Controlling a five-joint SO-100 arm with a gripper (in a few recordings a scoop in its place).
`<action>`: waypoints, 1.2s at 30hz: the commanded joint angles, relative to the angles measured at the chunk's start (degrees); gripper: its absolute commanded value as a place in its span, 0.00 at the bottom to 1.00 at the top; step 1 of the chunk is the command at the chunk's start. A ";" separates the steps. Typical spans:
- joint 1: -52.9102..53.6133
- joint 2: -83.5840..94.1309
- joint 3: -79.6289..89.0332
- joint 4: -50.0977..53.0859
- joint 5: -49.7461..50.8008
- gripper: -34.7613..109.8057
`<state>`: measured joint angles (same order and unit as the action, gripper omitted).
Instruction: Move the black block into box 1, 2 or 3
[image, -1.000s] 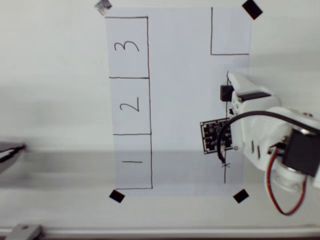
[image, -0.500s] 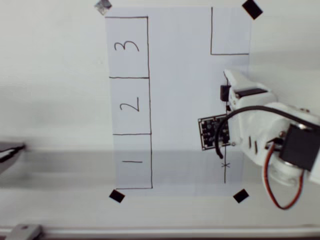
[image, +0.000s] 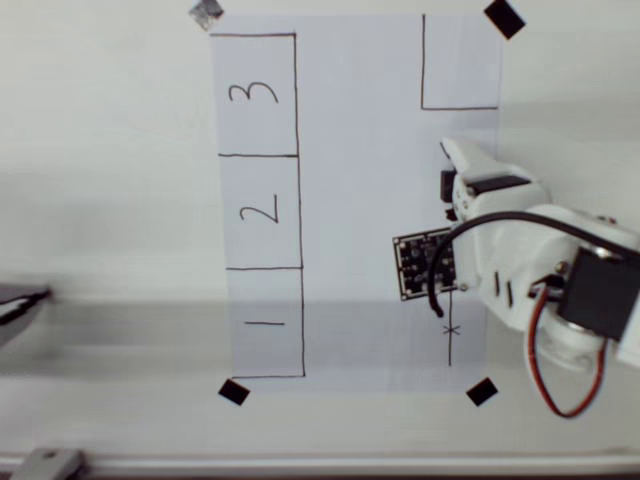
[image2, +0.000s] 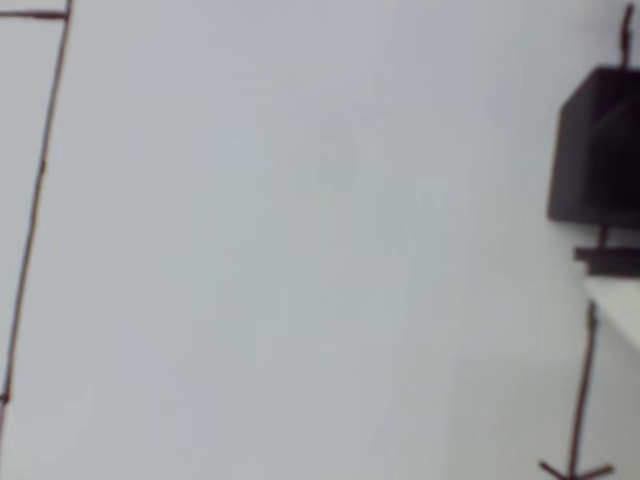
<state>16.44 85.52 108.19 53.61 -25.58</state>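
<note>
You're at the grasp step: the gripper (image: 452, 180) sits right over the black block (image: 447, 185), which lies on the drawn line at the right side of the paper sheet (image: 360, 200) in the overhead view, well apart from the boxes. In the wrist view the block (image2: 598, 145) sits at the right edge. The claw is part open, not clenched on it. Next you need a confirmed hold, then lift and carry left to box 3 (image: 256, 94). Count: one block, three numbered boxes, one unnumbered box (image: 460, 60), one circuit board (image: 425, 265), three black tape squares.
</note>
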 joint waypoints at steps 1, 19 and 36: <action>0.70 0.79 0.88 -0.62 -1.23 0.44; 0.62 1.49 2.90 -1.85 -1.58 0.44; 0.44 2.90 5.45 -3.43 -1.32 0.24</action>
<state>16.44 85.52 112.50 50.62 -26.72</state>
